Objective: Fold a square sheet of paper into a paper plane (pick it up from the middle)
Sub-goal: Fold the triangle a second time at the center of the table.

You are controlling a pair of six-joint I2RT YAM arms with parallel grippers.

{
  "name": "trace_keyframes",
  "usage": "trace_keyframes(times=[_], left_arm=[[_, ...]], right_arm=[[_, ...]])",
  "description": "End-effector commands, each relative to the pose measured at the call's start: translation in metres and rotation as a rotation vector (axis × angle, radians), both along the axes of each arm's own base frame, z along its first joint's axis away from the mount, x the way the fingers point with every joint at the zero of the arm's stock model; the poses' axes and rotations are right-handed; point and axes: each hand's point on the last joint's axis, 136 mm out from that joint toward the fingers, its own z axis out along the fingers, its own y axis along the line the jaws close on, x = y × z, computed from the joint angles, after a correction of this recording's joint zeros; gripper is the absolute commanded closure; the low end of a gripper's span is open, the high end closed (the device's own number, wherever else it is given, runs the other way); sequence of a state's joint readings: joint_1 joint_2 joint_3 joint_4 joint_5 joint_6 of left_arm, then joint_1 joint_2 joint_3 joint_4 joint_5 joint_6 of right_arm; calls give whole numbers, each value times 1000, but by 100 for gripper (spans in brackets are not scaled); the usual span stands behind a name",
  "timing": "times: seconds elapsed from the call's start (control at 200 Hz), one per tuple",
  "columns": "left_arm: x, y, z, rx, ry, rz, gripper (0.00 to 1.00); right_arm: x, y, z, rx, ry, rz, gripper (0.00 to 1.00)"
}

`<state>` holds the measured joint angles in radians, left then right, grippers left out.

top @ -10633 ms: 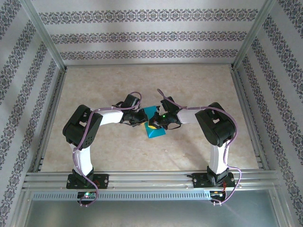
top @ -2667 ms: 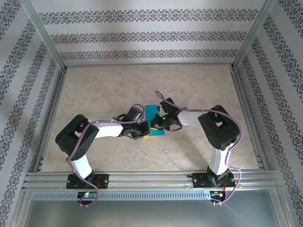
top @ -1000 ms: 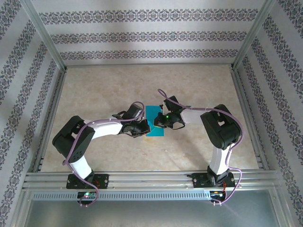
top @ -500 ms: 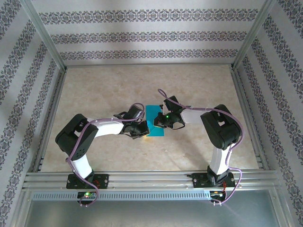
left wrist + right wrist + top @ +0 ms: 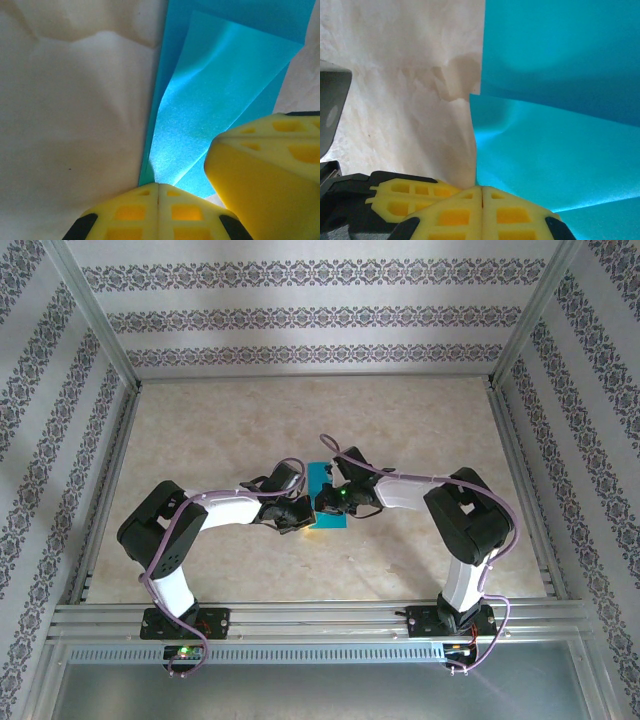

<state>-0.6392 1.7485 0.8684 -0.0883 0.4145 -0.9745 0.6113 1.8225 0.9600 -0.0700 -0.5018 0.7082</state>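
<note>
Left wrist: left gripper [image 5: 158, 192] and right gripper [image 5: 481, 192], jaws pressed together, meet the light, floppy square sheet of paper [image 5: 220, 85], probably best pinched at its edge.

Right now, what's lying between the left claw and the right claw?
The square sheet of paper, partly folded, spans the gap between left claw and right claw in the top view; both shut claws appear to pinch it.

One teal sheet [image 5: 220, 80]; two robot arms [image 5: 225, 508] [image 5: 410, 490].
</note>
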Motion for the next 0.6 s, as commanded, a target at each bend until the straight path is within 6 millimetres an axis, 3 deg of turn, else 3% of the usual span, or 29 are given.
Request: trace_keyframes(times=[0.0, 0.3, 0.485, 0.595], left_arm=[[-11, 15, -18, 63, 71, 21, 100], [-18, 24, -24, 101, 99, 39, 100], [-30, 40, -33, 183, 143, 37, 100], [-33, 40, -35, 189, 160, 21, 100]], right_arm=[[-3, -3, -19, -45, 46, -12, 96], [2, -33, -37, -85, 80, -86, 96], [25, -56, -31, -84, 40, -132, 96], [39, -71, -28, -69, 28, -168, 96]])
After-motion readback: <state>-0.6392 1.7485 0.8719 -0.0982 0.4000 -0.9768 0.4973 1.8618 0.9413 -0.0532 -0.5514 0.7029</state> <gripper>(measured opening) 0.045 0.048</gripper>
